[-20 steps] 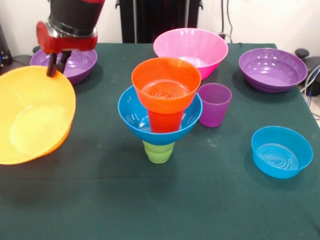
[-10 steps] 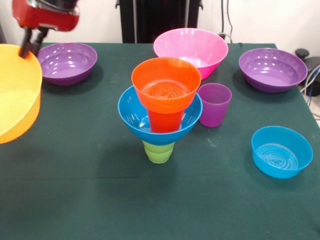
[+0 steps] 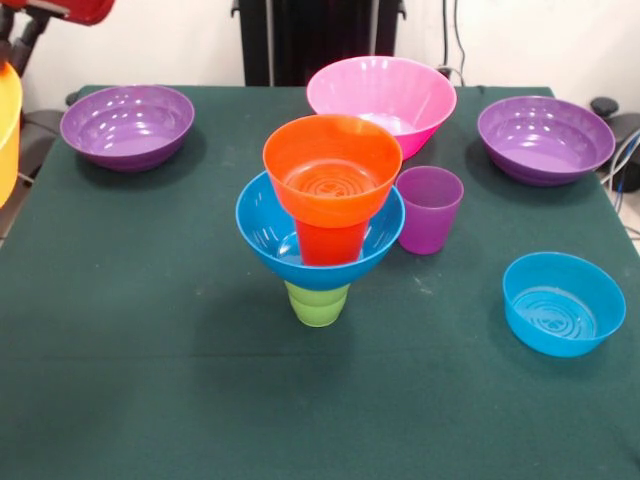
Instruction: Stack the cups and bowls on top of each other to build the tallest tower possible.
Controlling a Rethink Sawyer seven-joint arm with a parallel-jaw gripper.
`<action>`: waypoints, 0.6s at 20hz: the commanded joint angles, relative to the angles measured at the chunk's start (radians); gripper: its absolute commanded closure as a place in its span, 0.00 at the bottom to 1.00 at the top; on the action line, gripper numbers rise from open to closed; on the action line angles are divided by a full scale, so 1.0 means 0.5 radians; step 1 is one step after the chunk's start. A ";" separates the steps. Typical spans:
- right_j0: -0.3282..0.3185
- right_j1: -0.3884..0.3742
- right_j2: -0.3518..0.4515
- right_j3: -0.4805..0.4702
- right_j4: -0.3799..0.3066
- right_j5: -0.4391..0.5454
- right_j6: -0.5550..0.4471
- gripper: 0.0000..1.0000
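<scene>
From the front, the tower (image 3: 322,215) stands near the middle of the green table (image 3: 150,330): a green cup (image 3: 318,303) at the bottom, a medium blue bowl (image 3: 262,232) resting on it, an orange cup (image 3: 328,242) standing inside that bowl, and a small orange bowl (image 3: 332,165) seated on top of the orange cup; just beside the stack, on the picture's right, a purple cup (image 3: 429,208) stands upright on the cloth, close to the blue bowl's rim but seemingly not touching it; behind the stack a large pink bowl (image 3: 381,98) sits near the table's far edge; one wide purple bowl (image 3: 127,125) lies at the far left corner and another wide purple bowl (image 3: 545,138) at the far right; a small shallow blue bowl (image 3: 562,303) sits alone at the right, well apart from the stack; at the upper left corner the red gripper (image 3: 15,45) shows only in part, its dark fingers pinching the rim of a large yellow-orange bowl (image 3: 8,130), which hangs off the table's left side and is mostly cut off by the picture's edge.
</scene>
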 commanded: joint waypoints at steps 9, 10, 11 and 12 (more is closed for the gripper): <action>0.040 -0.111 0.081 0.133 -0.067 -0.118 -0.004 1.00; 0.040 -0.114 0.080 0.134 -0.069 -0.118 -0.004 1.00; 0.034 -0.119 0.087 0.140 -0.063 -0.120 -0.010 1.00; 0.031 -0.117 0.089 0.141 -0.067 -0.130 -0.008 1.00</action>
